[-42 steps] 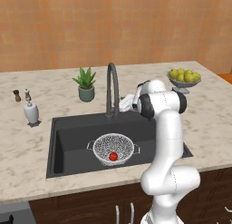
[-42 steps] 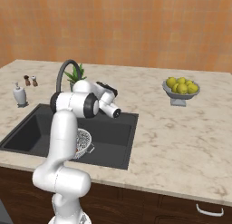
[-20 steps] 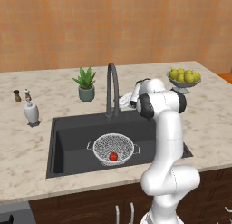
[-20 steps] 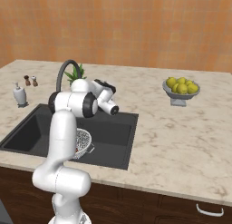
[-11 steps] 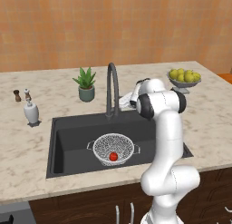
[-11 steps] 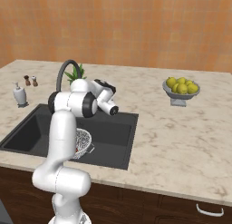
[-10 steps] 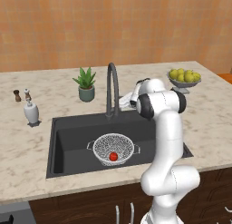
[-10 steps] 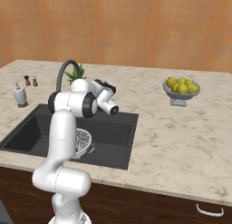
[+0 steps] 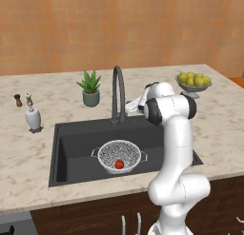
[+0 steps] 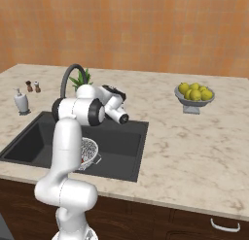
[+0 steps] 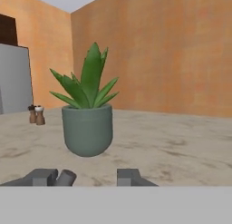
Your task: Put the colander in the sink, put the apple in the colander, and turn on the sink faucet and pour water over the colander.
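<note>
With the apple (image 9: pixel 119 164) in the colander (image 9: pixel 119 154) in the sink (image 9: pixel 71 143), my end effector (image 11: pixel 93 177), part-spread and empty, faced the dry faucet (image 9: pixel 117 93).

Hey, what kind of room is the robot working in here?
Most likely a kitchen, computer-rendered: a marble-look counter holds a dark sink with a gooseneck faucet, a colander with an apple sits in the basin, and a fruit bowl stands nearby.
</note>
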You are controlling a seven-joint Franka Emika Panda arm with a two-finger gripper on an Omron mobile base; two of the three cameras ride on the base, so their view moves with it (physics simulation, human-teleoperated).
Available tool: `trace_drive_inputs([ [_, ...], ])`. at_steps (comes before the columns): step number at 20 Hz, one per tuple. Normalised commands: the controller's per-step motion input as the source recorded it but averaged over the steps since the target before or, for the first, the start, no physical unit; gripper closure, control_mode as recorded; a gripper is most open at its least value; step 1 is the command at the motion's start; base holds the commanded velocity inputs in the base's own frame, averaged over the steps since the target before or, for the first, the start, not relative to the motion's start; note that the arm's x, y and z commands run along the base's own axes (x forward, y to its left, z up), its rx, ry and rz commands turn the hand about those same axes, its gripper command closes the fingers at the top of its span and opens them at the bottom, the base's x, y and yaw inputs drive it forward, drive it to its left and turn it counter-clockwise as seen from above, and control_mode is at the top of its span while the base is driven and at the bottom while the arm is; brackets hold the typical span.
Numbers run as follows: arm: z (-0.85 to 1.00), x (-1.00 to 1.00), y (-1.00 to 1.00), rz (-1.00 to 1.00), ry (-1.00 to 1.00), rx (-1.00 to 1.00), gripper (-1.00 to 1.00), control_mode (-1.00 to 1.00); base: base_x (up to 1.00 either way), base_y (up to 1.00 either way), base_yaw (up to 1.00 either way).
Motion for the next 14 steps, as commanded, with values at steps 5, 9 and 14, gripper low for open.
trace_drive_inputs([
  [5, -0.37, 0.01, -0.94, 0.0, 0.01, 0.0, 1.0, -1.0, 0.0, 0.0, 0.0],
  [9, -0.41, 0.0, -0.97, 0.0, 0.04, 0.0, 1.0, -1.0, 0.0, 0.0, 0.0],
  [14, -0.43, 0.0, -0.97, 0.0, 0.04, 0.0, 1.0, -1.0, 0.0, 0.0, 0.0],
])
